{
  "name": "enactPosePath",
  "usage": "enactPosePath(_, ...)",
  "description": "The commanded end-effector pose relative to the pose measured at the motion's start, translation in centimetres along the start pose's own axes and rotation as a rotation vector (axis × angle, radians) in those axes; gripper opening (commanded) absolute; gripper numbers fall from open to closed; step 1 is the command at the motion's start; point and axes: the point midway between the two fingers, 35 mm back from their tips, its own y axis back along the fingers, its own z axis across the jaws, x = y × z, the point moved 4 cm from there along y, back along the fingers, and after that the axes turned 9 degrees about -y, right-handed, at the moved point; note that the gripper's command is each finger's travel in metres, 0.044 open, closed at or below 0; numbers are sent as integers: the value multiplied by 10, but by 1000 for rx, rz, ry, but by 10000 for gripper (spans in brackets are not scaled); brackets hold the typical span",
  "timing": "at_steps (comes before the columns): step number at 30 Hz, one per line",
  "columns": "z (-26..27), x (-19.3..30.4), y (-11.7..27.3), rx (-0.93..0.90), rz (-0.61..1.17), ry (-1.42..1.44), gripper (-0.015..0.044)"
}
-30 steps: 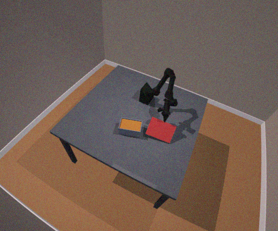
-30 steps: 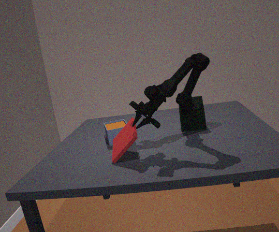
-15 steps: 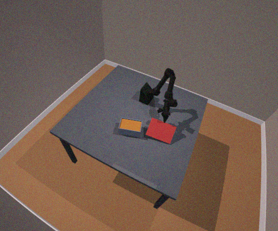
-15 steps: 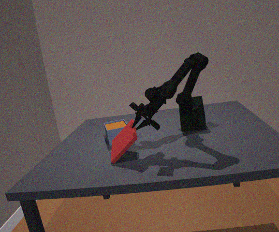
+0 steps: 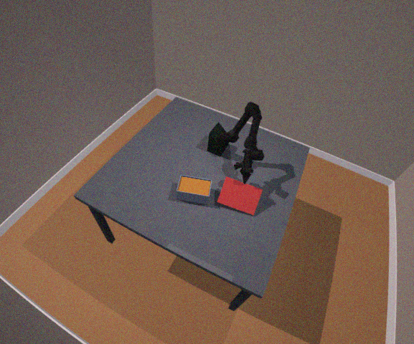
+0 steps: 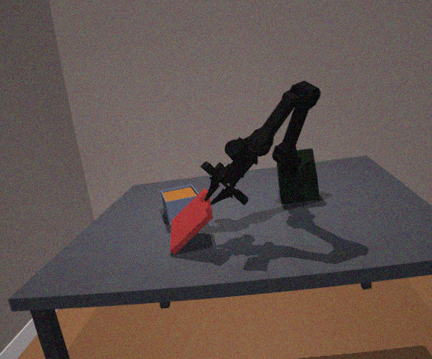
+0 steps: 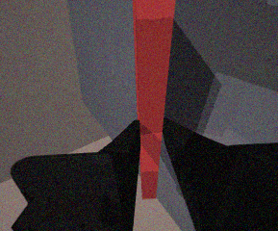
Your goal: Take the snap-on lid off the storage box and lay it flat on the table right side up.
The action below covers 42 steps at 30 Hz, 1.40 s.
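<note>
The red lid [image 5: 240,196] [image 6: 191,222] [image 7: 154,72], off the blue box [image 5: 192,197] [image 6: 172,207] and beside it over the table [image 5: 207,236] [image 6: 130,266], leans steeply with its far edge low, at or near the tabletop, and is best laid down by easing the raised edge lower while the pitch flattens, slowly and clear of the box, so that the low edge neither skids nor the panel flips. The gripper [image 5: 244,181] [image 6: 209,201] [image 7: 150,124] is clamped on the lid's raised edge, which runs between both fingers, the rest of the panel reaching out beyond the tips.
</note>
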Motion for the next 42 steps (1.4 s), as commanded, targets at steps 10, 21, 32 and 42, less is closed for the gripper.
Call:
enactPosePath(10,-15,-4,-8,27,-5,5,0)
enactPosePath(21,-22,-5,-14,27,-5,4,0)
enactPosePath(32,-29,-6,-19,27,-5,4,0)
enactPosePath(42,-35,-7,-24,27,-5,4,0)
